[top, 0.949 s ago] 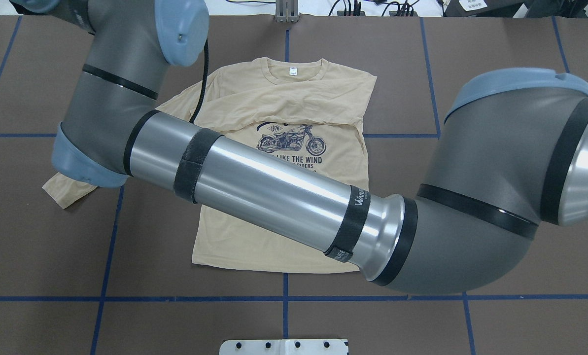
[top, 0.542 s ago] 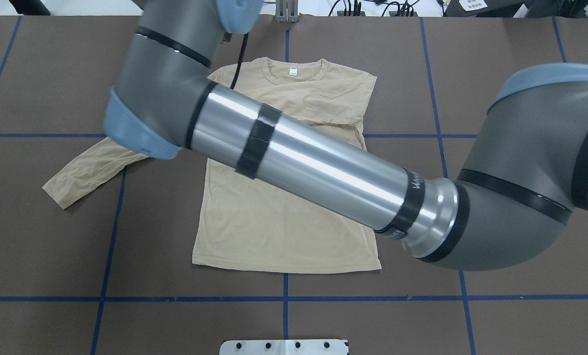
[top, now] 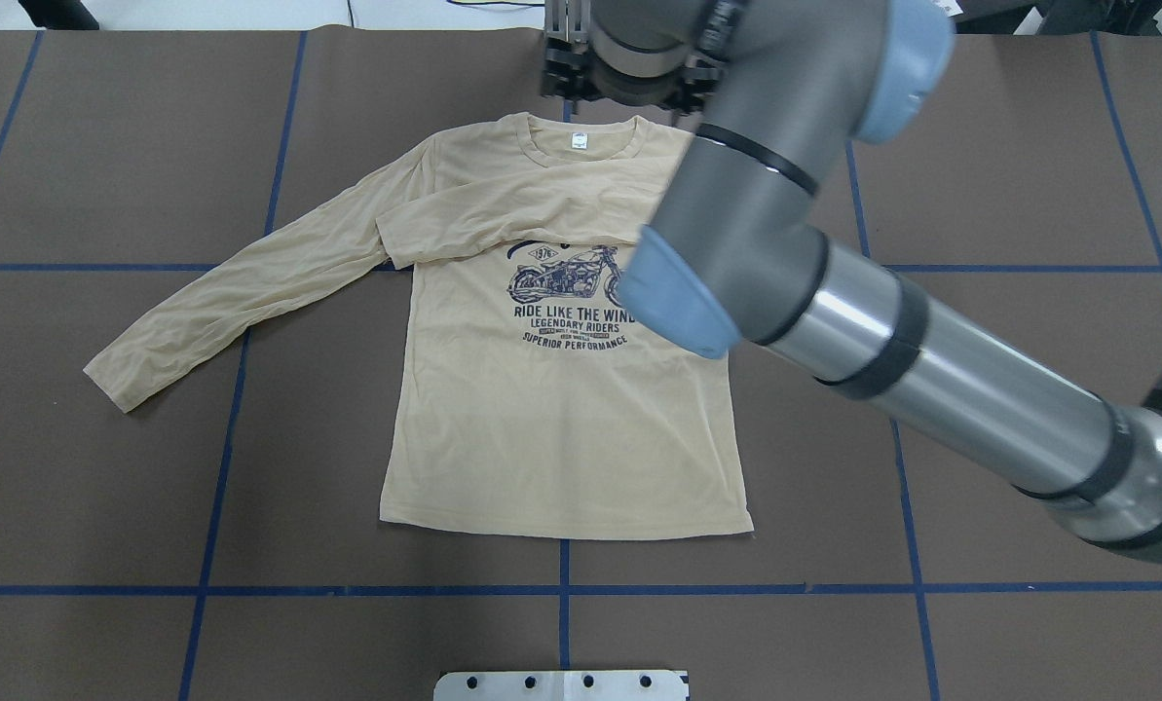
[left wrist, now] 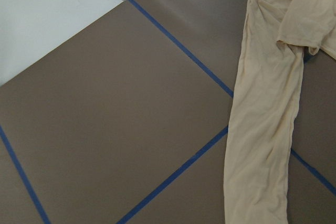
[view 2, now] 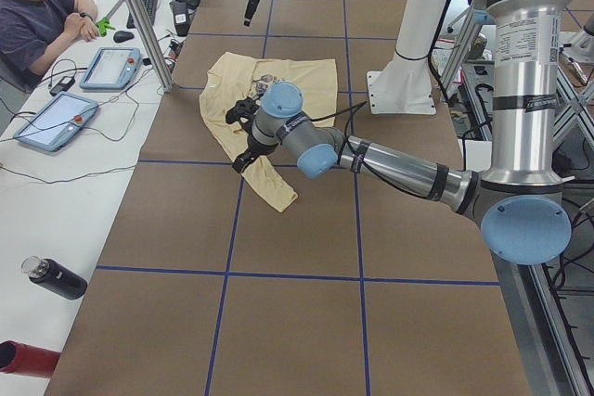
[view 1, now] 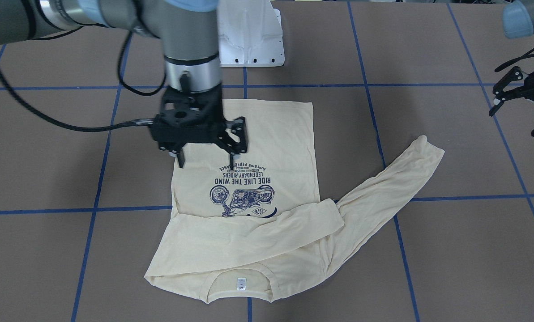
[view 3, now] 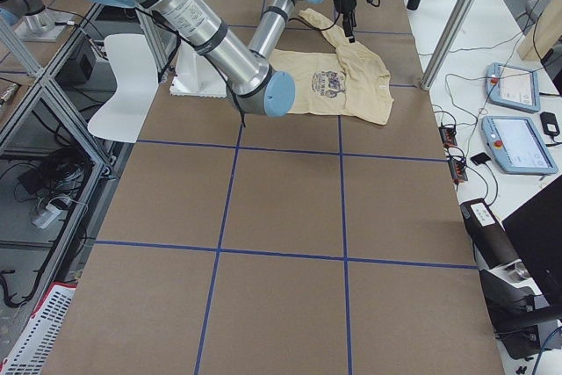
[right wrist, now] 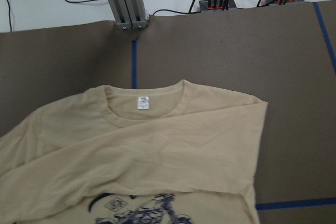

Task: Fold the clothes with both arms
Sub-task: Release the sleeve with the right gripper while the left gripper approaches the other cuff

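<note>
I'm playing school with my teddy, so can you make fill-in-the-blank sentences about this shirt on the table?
The T-shirt has a ____ printed on its front.
Its neck label is coloured ____.
The tape lines on the table are ____.
The stretched-out sleeve lies on the robot's ____ side.
Missing words: motorcycle; white; blue; left.

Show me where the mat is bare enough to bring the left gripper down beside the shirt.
Bare mat runs between the T-shirt hem and the base plate, and robot-side of the outstretched sleeve, left of the body. Crowded: the right gripper hangs open over the shirt by the print, its arm spanning the right side.
</note>
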You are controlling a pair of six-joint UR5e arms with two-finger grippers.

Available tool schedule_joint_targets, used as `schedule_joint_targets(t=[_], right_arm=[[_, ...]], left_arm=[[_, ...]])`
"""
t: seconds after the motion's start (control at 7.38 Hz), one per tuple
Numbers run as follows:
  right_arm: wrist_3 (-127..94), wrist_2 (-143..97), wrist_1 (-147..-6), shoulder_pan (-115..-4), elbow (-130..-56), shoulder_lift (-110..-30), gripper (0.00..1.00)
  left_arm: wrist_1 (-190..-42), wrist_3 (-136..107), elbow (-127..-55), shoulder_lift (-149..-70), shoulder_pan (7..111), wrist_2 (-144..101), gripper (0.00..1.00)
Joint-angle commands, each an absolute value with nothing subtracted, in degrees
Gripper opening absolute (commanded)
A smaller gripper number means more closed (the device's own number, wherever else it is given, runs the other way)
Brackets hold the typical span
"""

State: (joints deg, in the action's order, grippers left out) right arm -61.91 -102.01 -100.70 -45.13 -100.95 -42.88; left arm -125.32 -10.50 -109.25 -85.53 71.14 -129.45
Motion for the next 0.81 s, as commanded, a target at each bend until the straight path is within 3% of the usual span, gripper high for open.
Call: schedule_joint_targets(t=[0.0,0.41,0.54,0.68], right_arm=[[-48.0,-107.1,-99.3,-50.6,-116.8,-63.4,1.0],[-40.5,-119.8,-67.1,-59.3,-115.3,-89.4,1.0],[-38.3,-120.9,-59.4,-61.8,-114.2,-96.0,1.0],[-37.7,-120.9,-57.6,-62.6,-114.0,-97.8,1.0]], left_arm=[[-136.5,-24.5,-109.1,-81.0,63.7,-119.6,1.0],[-142.1,-34.7,-103.7,-80.8,56.6,-110.1,1.0],[-148.4,-38.3,-99.8,-80.8,54.0,-108.1,1.0],[-150.9,-39.5,-98.0,-80.8,51.4,-105.1,1.0]])
